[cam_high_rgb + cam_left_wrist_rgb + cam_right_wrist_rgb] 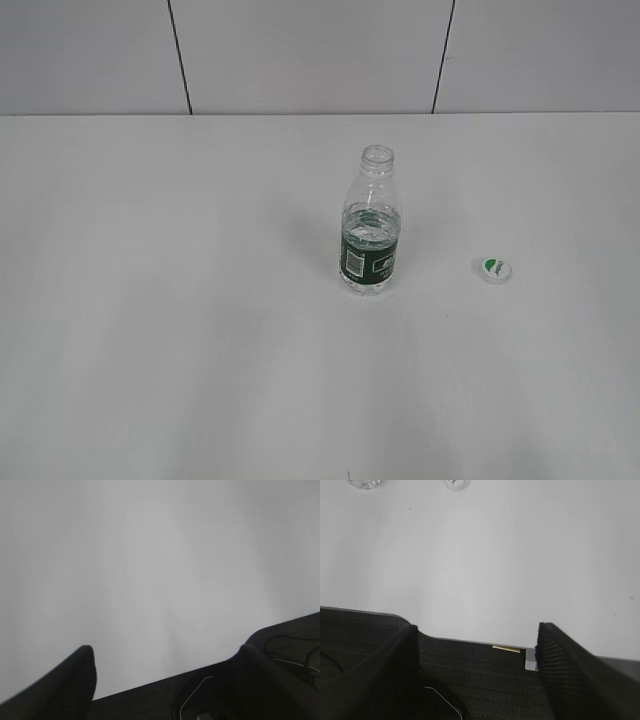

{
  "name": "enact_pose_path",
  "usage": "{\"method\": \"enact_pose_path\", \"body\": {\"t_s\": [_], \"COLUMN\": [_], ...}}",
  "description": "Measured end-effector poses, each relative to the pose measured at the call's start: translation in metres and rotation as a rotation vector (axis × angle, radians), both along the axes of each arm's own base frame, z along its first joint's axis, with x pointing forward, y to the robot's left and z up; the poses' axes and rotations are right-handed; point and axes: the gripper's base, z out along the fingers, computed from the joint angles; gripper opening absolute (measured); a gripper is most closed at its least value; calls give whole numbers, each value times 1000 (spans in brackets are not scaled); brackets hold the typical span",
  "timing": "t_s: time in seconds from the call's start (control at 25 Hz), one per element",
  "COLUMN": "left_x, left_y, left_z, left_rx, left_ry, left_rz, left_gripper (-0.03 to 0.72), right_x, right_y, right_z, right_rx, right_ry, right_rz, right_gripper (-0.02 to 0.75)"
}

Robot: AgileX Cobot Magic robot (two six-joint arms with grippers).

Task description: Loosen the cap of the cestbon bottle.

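A: Left fingers (165,690) spread apart, nothing between them; the wrist view shows only bare tabletop (150,570) and its dark front edge. Right fingers (477,660) likewise parted and empty, hanging over the near edge of the tabletop.

B: Noted. Neither arm shows in the exterior view?

A: Neither. From the right wrist view, two small objects sit at the far edge of frame, about 11 and 12 o'clock; too cropped to name with certainty.

B: Task items?

A: The cestbon bottle (370,225) stands upright near the middle of the tabletop, partly filled, its mouth open. The cap (495,268) lies flat at roughly 3 o'clock from the bottle, well apart, green patch upward.

B: So the cap is already off, not merely loosened. Judgement: task looks complete.

A: Agreed. Risks from here, as I judge them: the bottle is unsealed and light, so any sweep of an arm through the centre could tip it and spill water. The cap could also be nudged away.
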Motion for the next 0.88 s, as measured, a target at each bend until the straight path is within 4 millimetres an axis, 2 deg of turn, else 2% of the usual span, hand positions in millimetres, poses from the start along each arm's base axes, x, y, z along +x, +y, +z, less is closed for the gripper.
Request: {"method": "enact_pose_path", "body": {"t_s": [0.2,0.6,0.88], "left_x": [-11,-36,-60], "left_y": [1,5,7], "left_z": [1,8,7], "left_rx": [-10,-8,-24], "left_ry": [-88,-304,-436], "left_rz": [0,8,8], "left_gripper": [516,507,507], "right_x": [-7,-6,-27], "right_y": [0,1,1], "right_z": [1,-5,-4], "right_rx": [6,29,36], "right_ry": [-67,-123,-262], "right_rz": [-2,5,11], "right_gripper": [556,556,556]}}
